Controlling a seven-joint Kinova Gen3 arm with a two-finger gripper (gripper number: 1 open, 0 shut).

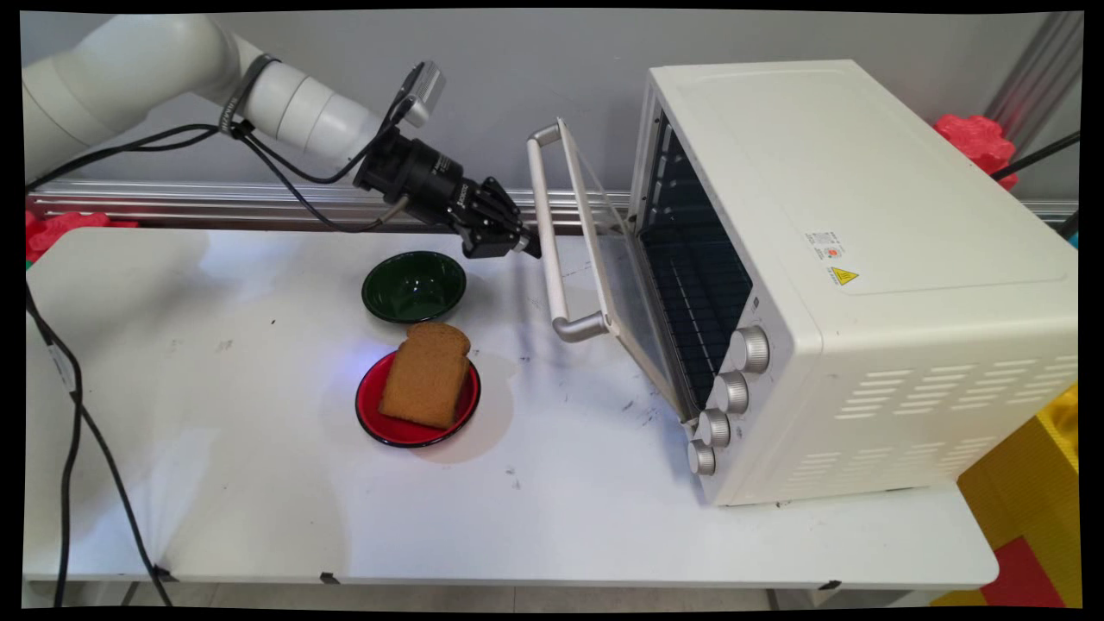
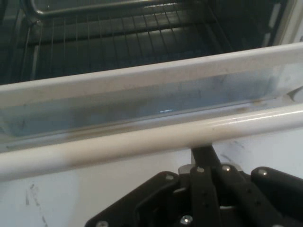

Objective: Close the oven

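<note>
My gripper (image 1: 528,246) does not grip the oven (image 1: 849,276) door handle (image 1: 548,250); one bowl (image 1: 414,286), one plate (image 1: 417,401), one bread slice (image 1: 426,374).

You've got a glossy white painted metal toaster oven (image 1: 862,285) w/ clear glass door (image 1: 617,285), smooth satin handle (image 2: 142,142), ribbed metallic knobs (image 1: 749,349). Green bowl (image 1: 414,286) & red plate (image 1: 379,405) look glossy; bread (image 1: 425,375) rough, matt; table (image 1: 259,483) matt, scuffed

The arm slants down rightward, its gripper (image 1: 523,245) with fingers closed together.
</note>
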